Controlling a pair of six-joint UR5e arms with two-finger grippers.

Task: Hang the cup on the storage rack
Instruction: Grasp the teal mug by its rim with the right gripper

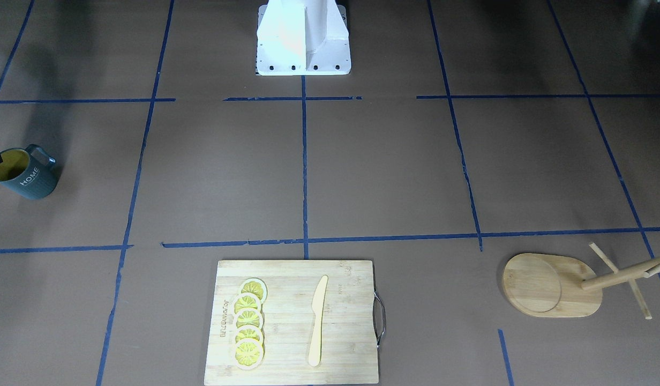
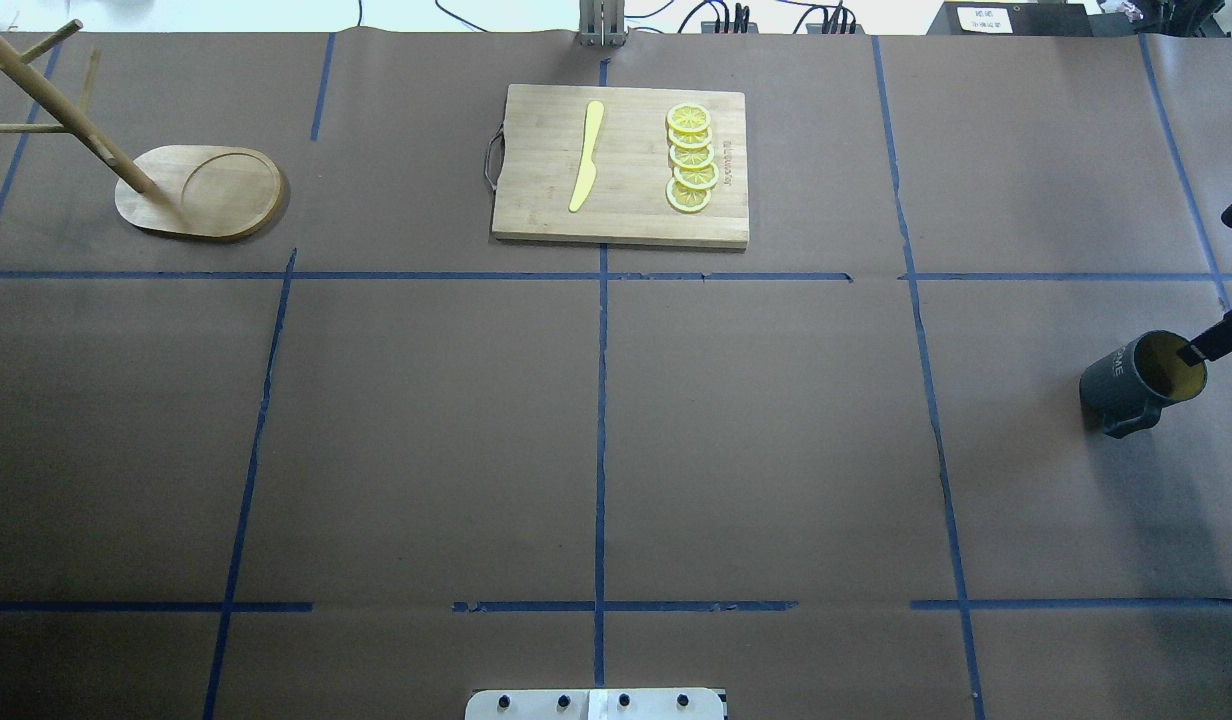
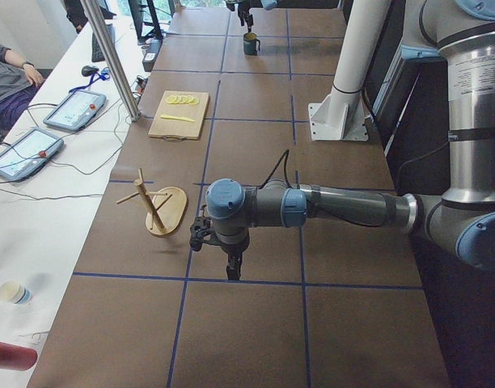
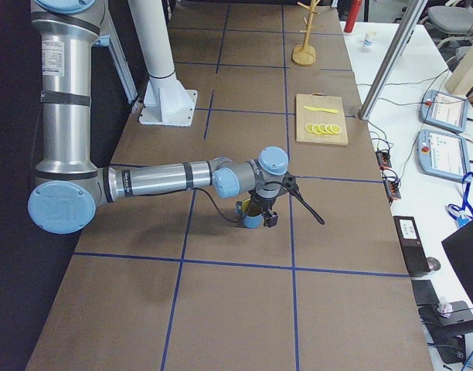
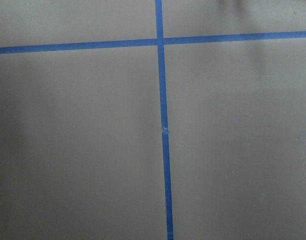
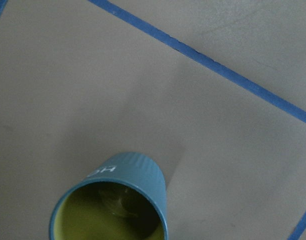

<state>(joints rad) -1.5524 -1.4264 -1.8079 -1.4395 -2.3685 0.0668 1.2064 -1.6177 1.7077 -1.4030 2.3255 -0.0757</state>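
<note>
Two ends of the brown-papered table (image 2: 776, 450): the dark blue-grey ribbed mug with yellow inside and white HOME lettering (image 2: 1136, 385) stands upright at the robot's right end, the light wooden mug tree with an oval base (image 2: 198, 190) at the far left corner, well apart. Right gripper (image 4: 265, 207) sits over the mug, one black finger (image 2: 1211, 343) just above its mouth, open and not clamping the rim. Left gripper (image 3: 232, 271) hangs above the table near the tree, open or closed I can't tell
</note>
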